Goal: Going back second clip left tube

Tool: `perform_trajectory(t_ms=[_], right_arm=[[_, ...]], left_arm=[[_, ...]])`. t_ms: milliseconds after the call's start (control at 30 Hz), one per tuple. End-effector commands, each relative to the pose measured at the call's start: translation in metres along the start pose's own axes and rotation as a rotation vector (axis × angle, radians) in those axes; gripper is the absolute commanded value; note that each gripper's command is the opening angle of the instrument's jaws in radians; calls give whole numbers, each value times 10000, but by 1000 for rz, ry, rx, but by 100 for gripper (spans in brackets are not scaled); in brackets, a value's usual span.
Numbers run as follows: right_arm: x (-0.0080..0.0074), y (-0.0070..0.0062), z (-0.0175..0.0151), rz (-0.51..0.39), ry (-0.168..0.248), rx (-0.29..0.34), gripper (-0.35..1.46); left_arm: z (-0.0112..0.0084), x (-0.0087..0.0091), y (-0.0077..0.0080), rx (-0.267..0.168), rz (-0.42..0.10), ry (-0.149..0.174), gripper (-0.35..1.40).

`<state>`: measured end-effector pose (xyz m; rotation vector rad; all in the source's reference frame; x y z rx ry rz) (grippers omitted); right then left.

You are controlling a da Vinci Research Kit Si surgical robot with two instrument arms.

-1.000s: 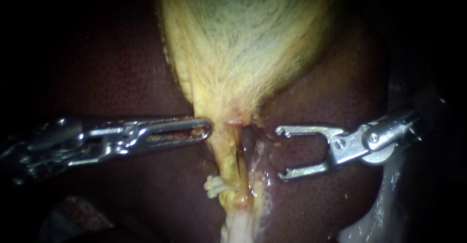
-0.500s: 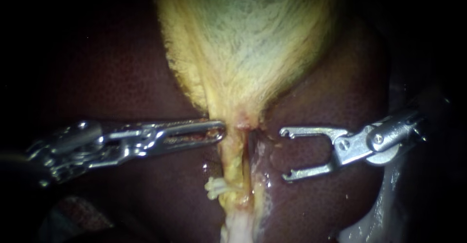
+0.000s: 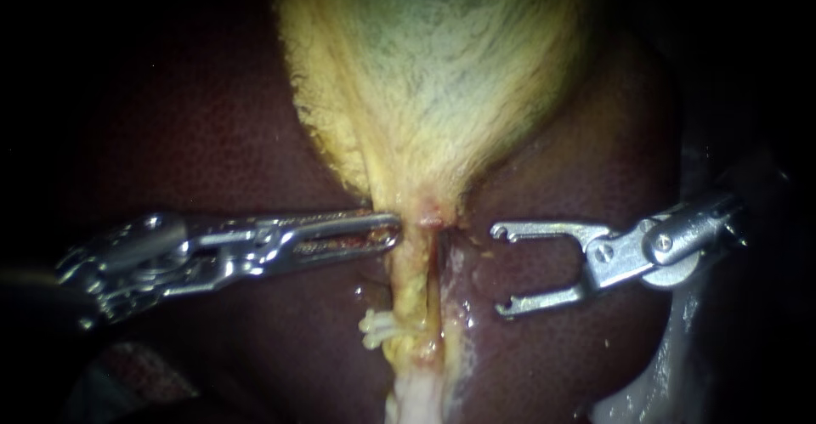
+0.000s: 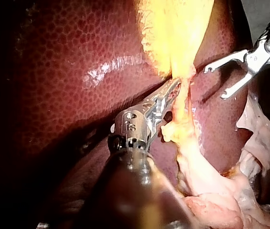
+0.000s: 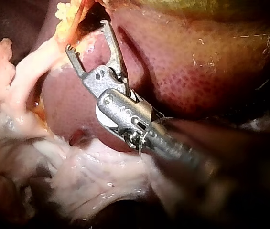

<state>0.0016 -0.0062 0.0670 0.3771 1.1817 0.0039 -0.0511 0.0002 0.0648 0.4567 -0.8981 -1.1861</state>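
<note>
Dark red liver (image 3: 170, 135) is the whole backdrop, glossy and finely mottled, fading to black at the left edge and upper right corner. Low left, the left instrument (image 3: 393, 230) comes in: bright steel, slotted jaws lying together, clenched on nothing visible. Its tip touches the left edge of the left tube (image 3: 410, 275). Bare liver lies above and below its shaft, open room on both sides.

Top centre the gallbladder (image 3: 425, 67) hangs, yellow-green with fibrous streaks, tapering to a narrow neck. A pink spot (image 3: 429, 217) sits just right of the left tip. The left tube runs down from that neck, yellow, thin and lumpy. A pale frayed tuft (image 3: 378, 326) sticks off its left side lower down. A dark slit (image 3: 432, 254) separates it from a paler strand (image 3: 455, 284) on its right.

From the right, the right instrument (image 3: 500, 271) enters with its jaws released, a wide fork with small hooked tips, holding nothing. The tips are near the paler strand but apart from it, smooth liver between.

Whitish, slick fatty tissue (image 3: 646, 390) borders the lower right. The right wrist view shows it bunched in folds beside and under that instrument's shaft.
</note>
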Motion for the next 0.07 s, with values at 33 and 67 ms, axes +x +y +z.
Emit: perform_trajectory(t_ms=[33, 67], right_arm=[[0, 0, 0, 0, 0, 0, 60], [0, 0, 0, 0, 0, 0, 60]], left_arm=[[0, 0, 0, 0, 0, 0, -28], [1, 0, 1, 0, 0, 0, -28]])
